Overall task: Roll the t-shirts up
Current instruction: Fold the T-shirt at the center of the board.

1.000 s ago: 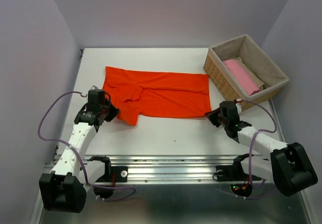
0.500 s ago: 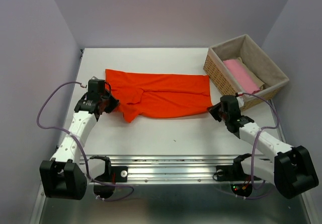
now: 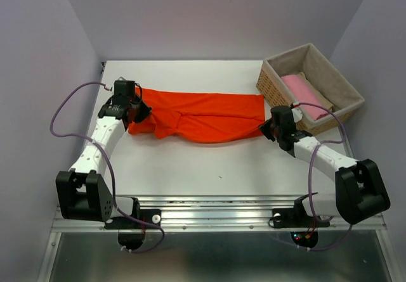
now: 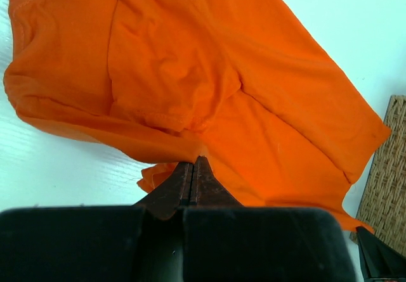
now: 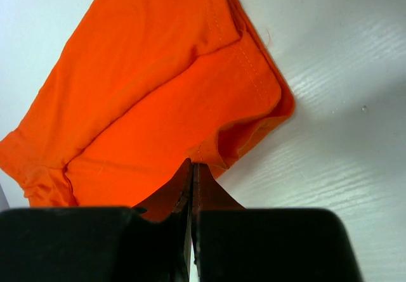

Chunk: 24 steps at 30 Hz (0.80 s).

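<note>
I am pinching the orange shirt (image 3: 203, 114) at both ends, left fingers (image 4: 171, 193) clamping its sleeve-side edge and right fingers (image 5: 212, 196) clamping a hem corner, so it is lying stretched out for rolling. It is spanning the counter's (image 3: 190, 161) far half, from the left edge to the basket (image 3: 276, 95).

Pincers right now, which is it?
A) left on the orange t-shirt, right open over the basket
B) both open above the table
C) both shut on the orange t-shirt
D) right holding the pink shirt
C: in the wrist views, the left pincer and the right pincer are each closed on a fold of the orange t-shirt.
</note>
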{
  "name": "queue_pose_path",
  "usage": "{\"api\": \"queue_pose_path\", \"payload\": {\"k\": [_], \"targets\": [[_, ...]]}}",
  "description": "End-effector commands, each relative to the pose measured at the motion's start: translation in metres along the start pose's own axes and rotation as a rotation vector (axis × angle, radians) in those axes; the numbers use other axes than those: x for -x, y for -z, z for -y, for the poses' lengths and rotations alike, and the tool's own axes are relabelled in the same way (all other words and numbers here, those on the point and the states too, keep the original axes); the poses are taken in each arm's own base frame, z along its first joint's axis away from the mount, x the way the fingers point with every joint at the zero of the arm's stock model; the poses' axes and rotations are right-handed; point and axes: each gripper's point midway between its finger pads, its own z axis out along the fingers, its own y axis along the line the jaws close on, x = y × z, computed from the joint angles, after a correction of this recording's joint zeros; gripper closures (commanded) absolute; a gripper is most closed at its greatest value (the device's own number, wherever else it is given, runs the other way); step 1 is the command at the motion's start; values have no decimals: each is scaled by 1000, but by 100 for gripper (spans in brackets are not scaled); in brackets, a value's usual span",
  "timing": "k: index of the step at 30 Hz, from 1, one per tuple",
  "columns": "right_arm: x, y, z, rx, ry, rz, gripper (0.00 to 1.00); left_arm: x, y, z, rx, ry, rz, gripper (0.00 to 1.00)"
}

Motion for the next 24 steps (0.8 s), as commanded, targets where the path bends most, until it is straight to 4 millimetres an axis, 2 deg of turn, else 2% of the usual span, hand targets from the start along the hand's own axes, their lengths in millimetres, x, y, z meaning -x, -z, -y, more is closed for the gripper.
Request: {"api": "queue_pose_path", "payload": {"k": [1, 10, 17, 24], "targets": [[25, -8, -20, 12, 12, 82, 99, 30, 2, 20, -31, -33, 77, 100], [33, -27, -31, -13, 25, 103, 99, 51, -23, 20, 9, -48, 93, 100], [43, -34, -27, -40, 19, 130, 99, 61, -44, 7, 60, -64, 80, 100], [49, -32, -28, -36, 18, 139, 99, 56, -43, 5, 59, -70, 51, 100]]}}
